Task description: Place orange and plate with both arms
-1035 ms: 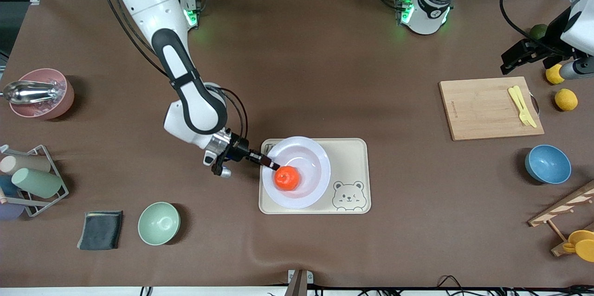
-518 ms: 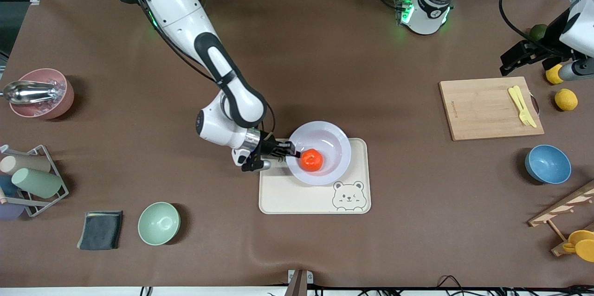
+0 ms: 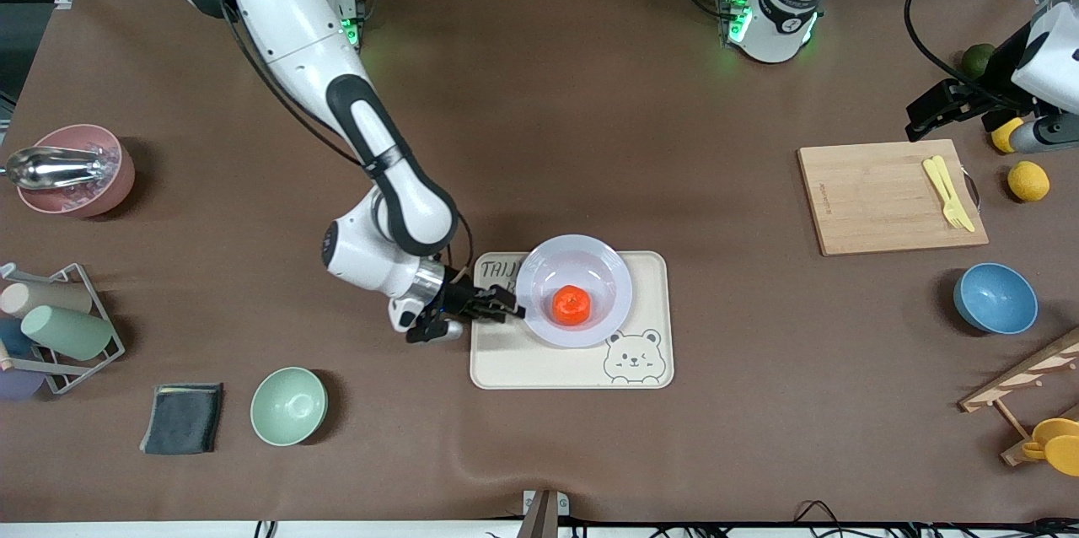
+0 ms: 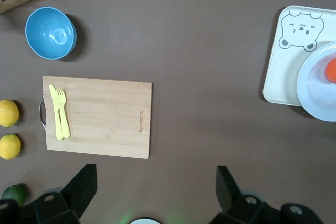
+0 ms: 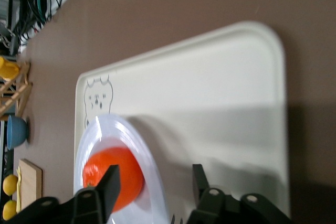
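One orange sits in the shallow well of the plate, roughly centred. Plate rests on the cream tray, on the half farther from the front camera, its rim overhanging the tray's edge there. Bear drawing just clear of the rim on the nearer side.

Right gripper low at the plate's rim, on the side toward the right arm's end of the table. Right wrist view: fingers parted, one to each side of the rim, nothing pinched. Reads as let go.

Left gripper waits in the air near the cutting board, jaws spread wide, empty.

Risks, as judged: right fingers sit so close to the rim that a sideways or early-rising pull-out could catch it, tip the plate or drag it off the tray. The overhang gives the plate less support. A jolt would set the orange rolling out of the well.
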Motion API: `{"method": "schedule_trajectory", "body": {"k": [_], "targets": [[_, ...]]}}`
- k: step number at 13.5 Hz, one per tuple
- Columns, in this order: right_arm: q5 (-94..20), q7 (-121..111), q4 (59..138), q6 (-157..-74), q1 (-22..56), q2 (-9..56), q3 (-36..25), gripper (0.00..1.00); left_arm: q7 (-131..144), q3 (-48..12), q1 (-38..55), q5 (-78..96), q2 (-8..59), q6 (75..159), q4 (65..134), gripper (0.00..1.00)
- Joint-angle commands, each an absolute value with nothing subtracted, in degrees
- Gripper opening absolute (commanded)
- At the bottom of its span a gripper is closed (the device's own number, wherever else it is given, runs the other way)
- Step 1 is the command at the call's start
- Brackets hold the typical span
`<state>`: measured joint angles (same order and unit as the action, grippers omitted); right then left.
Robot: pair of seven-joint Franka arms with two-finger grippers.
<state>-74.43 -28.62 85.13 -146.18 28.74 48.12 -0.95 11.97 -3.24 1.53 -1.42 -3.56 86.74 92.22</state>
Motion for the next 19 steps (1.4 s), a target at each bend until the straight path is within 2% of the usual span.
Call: {"method": "schedule_trajectory", "body": {"k": [1, 6, 11, 15, 19], "targets": [[-66.5, -28.1, 84.8, -143.6, 24.1, 45.5, -0.3, 1.0, 10.8, -3.4, 1.4, -1.8, -3.5, 87.4, 92.0, 1.0], [-38.8, -28.3, 84.3, -138.5, 16.1, 41.3, -0.1, 1.0, 11.2, -3.5, 1.5, -1.6, -4.1, 87.3, 91.4, 1.0], [-22.9, -31.3, 85.0, -128.4, 9.4, 33.2, -0.3, 1.0, 11.2, -3.6, 1.5, -1.5, -4.0, 87.3, 91.5, 1.0], [-12.4, -31.6, 85.1, -111.2, 4.0, 21.9, -1.6, 1.0, 11.2, -3.5, 1.5, -1.5, -3.6, 87.4, 91.7, 1.0], [-5.5, -25.0, 85.1, -97.7, 3.7, 11.5, -7.6, 1.0, 11.2, -3.5, 1.5, -1.5, -3.4, 87.4, 91.8, 1.0]]}}
